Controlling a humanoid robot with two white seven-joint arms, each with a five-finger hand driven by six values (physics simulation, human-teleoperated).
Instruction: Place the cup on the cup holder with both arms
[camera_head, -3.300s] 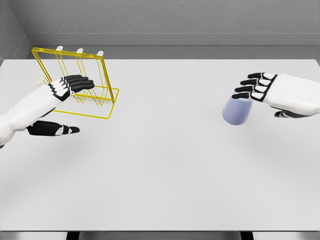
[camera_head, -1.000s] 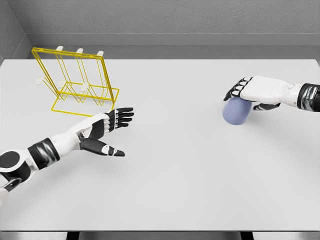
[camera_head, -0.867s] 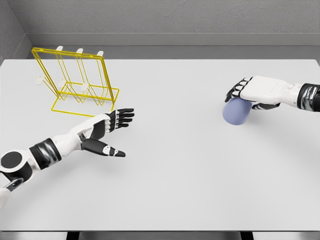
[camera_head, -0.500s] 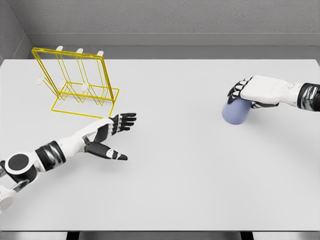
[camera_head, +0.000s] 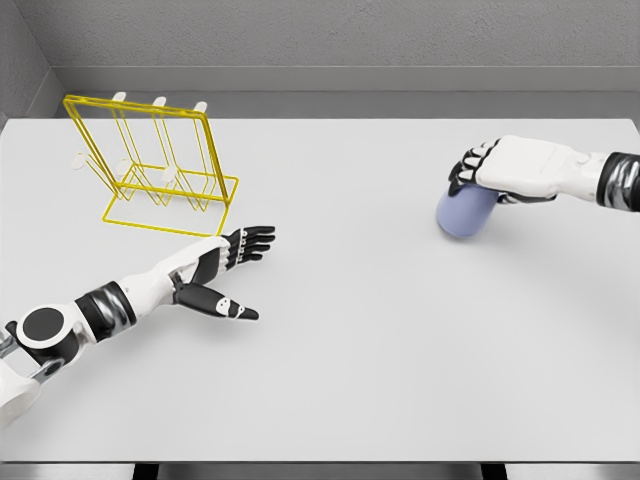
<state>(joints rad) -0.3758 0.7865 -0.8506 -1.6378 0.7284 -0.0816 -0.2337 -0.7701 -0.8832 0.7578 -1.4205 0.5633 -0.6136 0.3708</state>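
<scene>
A pale blue cup (camera_head: 464, 212) is at the right of the white table, tilted, with my right hand (camera_head: 487, 172) curled over its top and shut on it. The yellow wire cup holder (camera_head: 150, 163) with white-tipped pegs stands at the far left of the table. My left hand (camera_head: 232, 268) hovers low over the table just in front of the holder, fingers spread and holding nothing.
The white table (camera_head: 340, 330) stretches wide between the two hands. A grey wall (camera_head: 320, 40) runs behind its far edge, and the near edge lies along the bottom of the view.
My right hand has closed on the cup and shifted it slightly left and up, tilting it. My left arm has slid lower and a little to the right, away from the holder.
</scene>
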